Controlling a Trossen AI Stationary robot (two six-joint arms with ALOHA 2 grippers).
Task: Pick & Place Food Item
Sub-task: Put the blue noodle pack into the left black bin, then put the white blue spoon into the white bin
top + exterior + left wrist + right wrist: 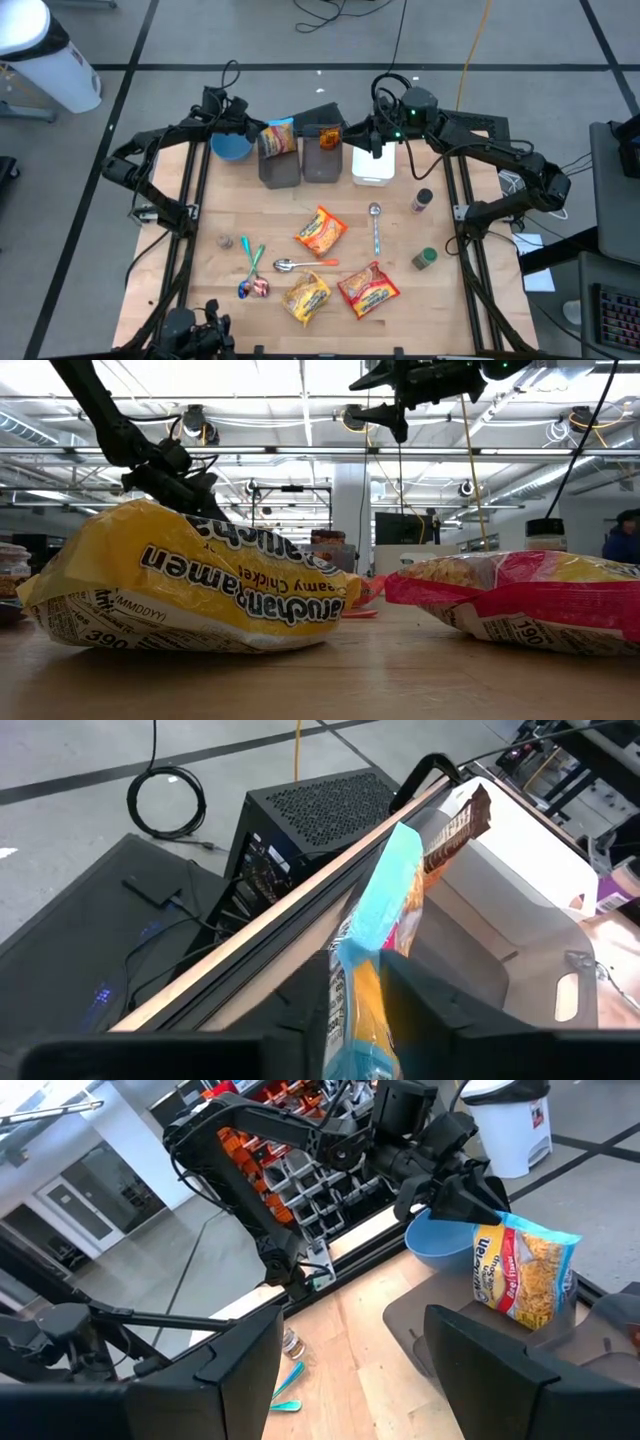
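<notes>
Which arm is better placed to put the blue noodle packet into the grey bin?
The left. Its gripper has the blue noodle packet between its fingers, right above the left grey bin. The right gripper hovers open over the white container, farther away.

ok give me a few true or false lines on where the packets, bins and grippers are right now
1. The left gripper holds a blue ramen packet above a grey bin. True.
2. The blue bowl sits at the table's front edge. False: it is at the back, beside the grey bins.
3. Three ramen packets lie on the table. True: orange, yellow, red.
4. The right gripper is over the spoons. False: it is above the white container.
5. The right gripper grips a packet. False: its jaws are open and empty.
</notes>
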